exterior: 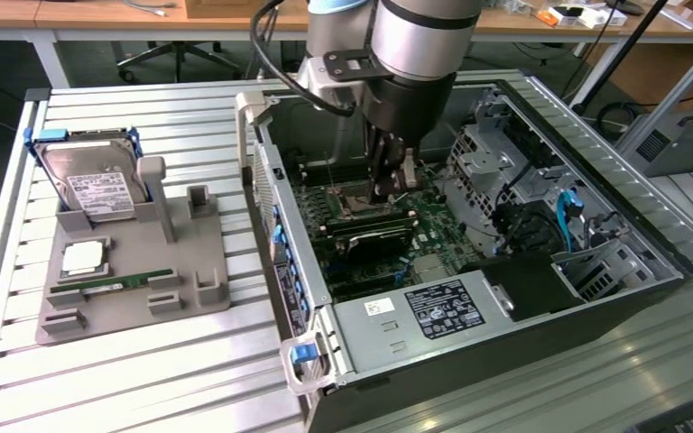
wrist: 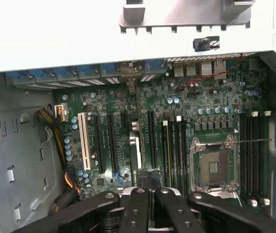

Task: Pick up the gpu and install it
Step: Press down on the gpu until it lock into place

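Exterior view: robot arm reaches down into open PC case on slatted worktop. End effector sits low over motherboard, fingers together, clamped on gpu, card upright, edge-on, near the CPU socket. Grey fixture tray at the exterior view's left carries hard drive w/ blue frame, a CPU and green memory stick. Power supply w/ label at case's near end.

Wrist view: end effector fingers closed, black links in foreground. gpu seen edge-on betw. expansion slots, over motherboard. White PCI slot beside it; CPU socket and RAM slots nearby.
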Available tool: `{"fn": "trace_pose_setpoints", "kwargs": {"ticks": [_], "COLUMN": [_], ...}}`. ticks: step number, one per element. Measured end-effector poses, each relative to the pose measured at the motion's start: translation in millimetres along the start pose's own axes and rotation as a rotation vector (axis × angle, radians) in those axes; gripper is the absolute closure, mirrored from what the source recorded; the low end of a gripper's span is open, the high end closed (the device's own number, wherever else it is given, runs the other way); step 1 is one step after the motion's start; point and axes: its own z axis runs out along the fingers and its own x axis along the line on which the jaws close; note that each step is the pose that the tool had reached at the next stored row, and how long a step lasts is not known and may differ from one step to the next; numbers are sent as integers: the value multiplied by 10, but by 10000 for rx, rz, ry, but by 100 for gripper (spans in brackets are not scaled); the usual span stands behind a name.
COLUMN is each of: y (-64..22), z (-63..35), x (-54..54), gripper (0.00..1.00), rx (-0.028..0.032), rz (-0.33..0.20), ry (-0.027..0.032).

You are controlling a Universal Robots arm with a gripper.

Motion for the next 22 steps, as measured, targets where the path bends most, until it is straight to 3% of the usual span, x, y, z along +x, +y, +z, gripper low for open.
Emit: {"fn": "trace_pose_setpoints", "kwargs": {"ticks": [1, 4, 8, 11, 17, 22], "y": [16, 53, 54, 48, 45, 49], "z": [134, 229, 229, 230, 235, 342], "x": [-2, 4, 4, 4, 4, 7], "gripper": [89, 89, 89, 89, 89, 89], "rx": [-1, -14, -14, -102, -152, -158], "rz": [0, -1, 0, -12, -129, -148], "ry": [-1, 1, 1, 10, 18, 18]}}
